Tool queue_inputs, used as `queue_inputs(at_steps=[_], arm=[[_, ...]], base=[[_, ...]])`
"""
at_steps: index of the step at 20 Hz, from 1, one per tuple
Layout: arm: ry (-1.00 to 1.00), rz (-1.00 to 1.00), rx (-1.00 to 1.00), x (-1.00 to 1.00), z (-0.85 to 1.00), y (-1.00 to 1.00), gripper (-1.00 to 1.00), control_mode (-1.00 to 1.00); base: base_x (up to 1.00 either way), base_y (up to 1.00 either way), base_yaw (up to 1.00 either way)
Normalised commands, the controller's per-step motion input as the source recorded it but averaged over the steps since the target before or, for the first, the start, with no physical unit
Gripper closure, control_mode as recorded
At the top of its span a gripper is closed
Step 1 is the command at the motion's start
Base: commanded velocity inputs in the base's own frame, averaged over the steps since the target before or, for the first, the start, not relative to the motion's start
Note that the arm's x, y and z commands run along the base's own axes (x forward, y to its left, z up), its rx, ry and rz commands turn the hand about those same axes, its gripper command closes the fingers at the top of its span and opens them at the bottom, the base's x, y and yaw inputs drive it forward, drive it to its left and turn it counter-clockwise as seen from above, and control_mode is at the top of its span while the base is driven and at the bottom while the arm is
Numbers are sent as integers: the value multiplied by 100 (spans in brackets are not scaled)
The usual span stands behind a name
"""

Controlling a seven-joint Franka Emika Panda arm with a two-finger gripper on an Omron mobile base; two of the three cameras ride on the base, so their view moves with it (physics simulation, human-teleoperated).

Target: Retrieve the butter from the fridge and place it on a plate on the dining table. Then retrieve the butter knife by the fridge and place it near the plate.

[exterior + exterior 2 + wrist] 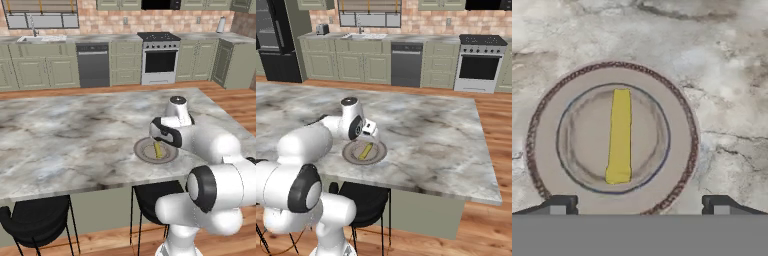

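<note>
Gripper hangs above the plate, jaws spread wide — nothing between them, fingertips apart at either side of the plate's near rim in the hand view. Butter lies flat in the plate's middle, a thin yellow stick lying across the inner well, free of the gripper. Plate sits on the dining table close to the near edge, toward the table's right end in the left base view; butter shows on it partly behind the arm's wrist. In the right base view the plate is just in front of the hand, butter lying at a slant. Two black stools tuck under the near edge. Farther back — fridge at the far left wall, one upper door open, beside green cabinets; dishwasher and stove along the back counter.
</note>
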Motion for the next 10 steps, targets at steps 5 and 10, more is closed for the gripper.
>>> queue_inputs(at_steps=[5,10], arm=[[16,0,1,-100,83,-13,-100,-100],[12,0,4,-100,79,-1,-100,-100]], base=[[0,0,0],[0,0,0]])
